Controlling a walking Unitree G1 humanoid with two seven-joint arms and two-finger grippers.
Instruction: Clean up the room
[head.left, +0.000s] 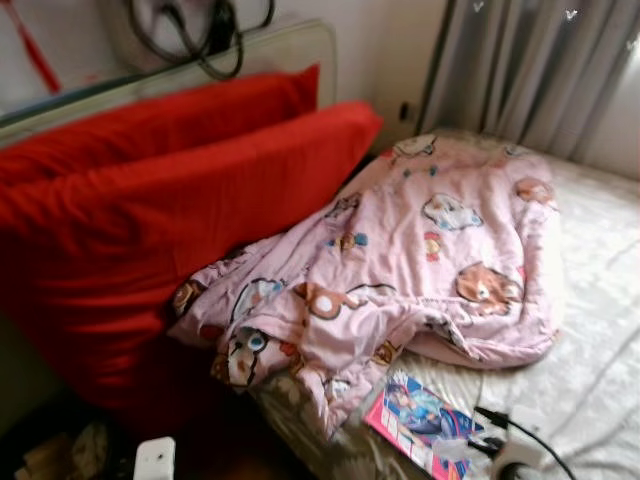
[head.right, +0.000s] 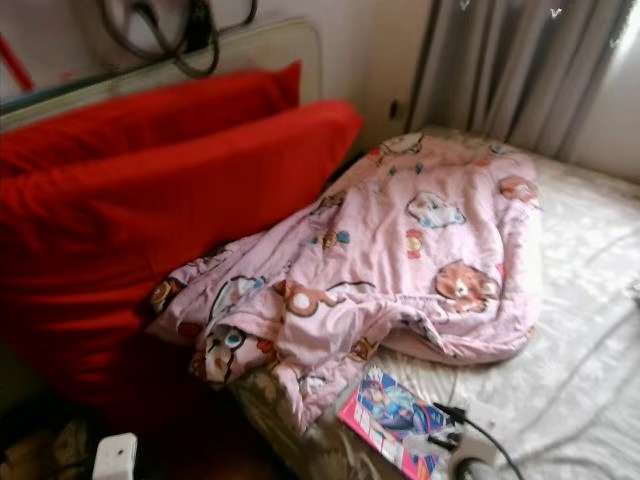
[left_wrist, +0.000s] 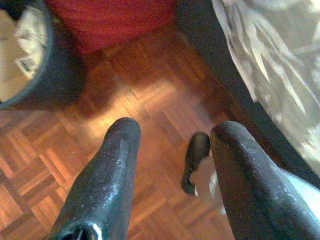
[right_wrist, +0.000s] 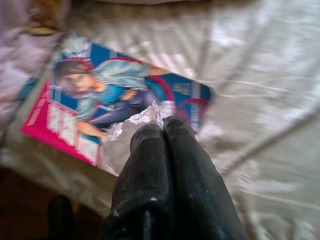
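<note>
A pink and blue magazine (head.left: 420, 422) lies on the bed's near corner, beside a rumpled pink cartoon-print blanket (head.left: 420, 250). My right gripper (right_wrist: 162, 127) hovers just over the magazine (right_wrist: 100, 95), shut on a crumpled clear wrapper (right_wrist: 125, 132). In the left eye view the right gripper (head.left: 497, 440) sits at the magazine's right end. My left gripper (left_wrist: 175, 132) hangs open above the parquet floor (left_wrist: 150, 100), with nothing between its fingers.
Two big red pillows (head.left: 150, 220) lean against the headboard at the left. A dark bin (left_wrist: 35, 60) with paper in it stands on the floor near the left arm, and a small dark object (left_wrist: 195, 160) lies by the bed's side. Grey curtains (head.left: 540, 70) hang behind.
</note>
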